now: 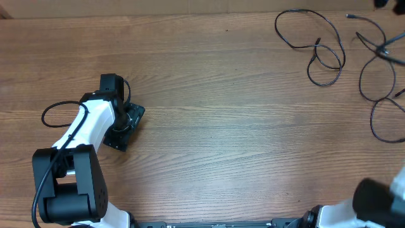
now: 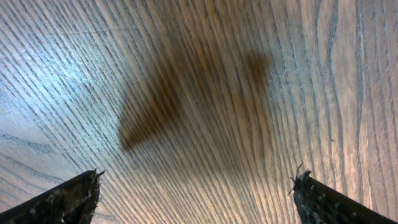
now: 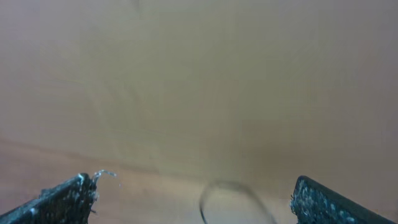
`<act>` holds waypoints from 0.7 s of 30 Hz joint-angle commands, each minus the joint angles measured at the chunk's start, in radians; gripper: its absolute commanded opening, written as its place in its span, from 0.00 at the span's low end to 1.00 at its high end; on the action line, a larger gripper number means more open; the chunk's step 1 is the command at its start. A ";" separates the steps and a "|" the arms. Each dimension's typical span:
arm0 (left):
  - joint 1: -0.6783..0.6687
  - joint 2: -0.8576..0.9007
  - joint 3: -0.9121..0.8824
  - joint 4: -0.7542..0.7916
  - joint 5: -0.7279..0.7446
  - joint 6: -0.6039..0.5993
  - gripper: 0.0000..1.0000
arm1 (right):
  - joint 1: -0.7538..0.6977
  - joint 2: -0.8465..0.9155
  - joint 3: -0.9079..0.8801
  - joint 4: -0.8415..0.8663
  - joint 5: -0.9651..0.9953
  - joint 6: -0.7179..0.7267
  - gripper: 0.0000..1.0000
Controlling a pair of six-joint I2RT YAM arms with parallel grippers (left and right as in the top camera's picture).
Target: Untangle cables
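Thin black cables (image 1: 318, 44) sprawl in loose loops at the far-right of the wood-grain tabletop (image 1: 221, 126), likely light, limp and slippery, so pinch one strand near a plug; left claw (image 2: 196, 186) and right claw (image 3: 193, 193) both released, empty.

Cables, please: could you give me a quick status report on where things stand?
Left end effector open, empty. Right end effector open, empty. Cables loose at far right, some strands crossing. Nothing in the way.

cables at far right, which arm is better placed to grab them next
Probably right: the cables lie on the side of the right arm, while the left end effector sits far left.
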 commanded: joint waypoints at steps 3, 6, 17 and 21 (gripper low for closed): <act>-0.006 0.007 0.004 0.001 -0.021 0.019 1.00 | 0.013 -0.053 0.008 0.210 -0.136 0.212 1.00; -0.006 0.007 0.004 0.001 -0.021 0.019 1.00 | 0.019 -0.064 0.007 0.167 -0.132 0.232 1.00; -0.006 0.007 0.004 0.001 -0.021 0.019 1.00 | 0.100 -0.283 -0.507 0.173 0.099 0.109 1.00; -0.006 0.007 0.004 0.001 -0.021 0.019 0.99 | 0.163 -0.414 -0.832 0.354 0.285 0.062 1.00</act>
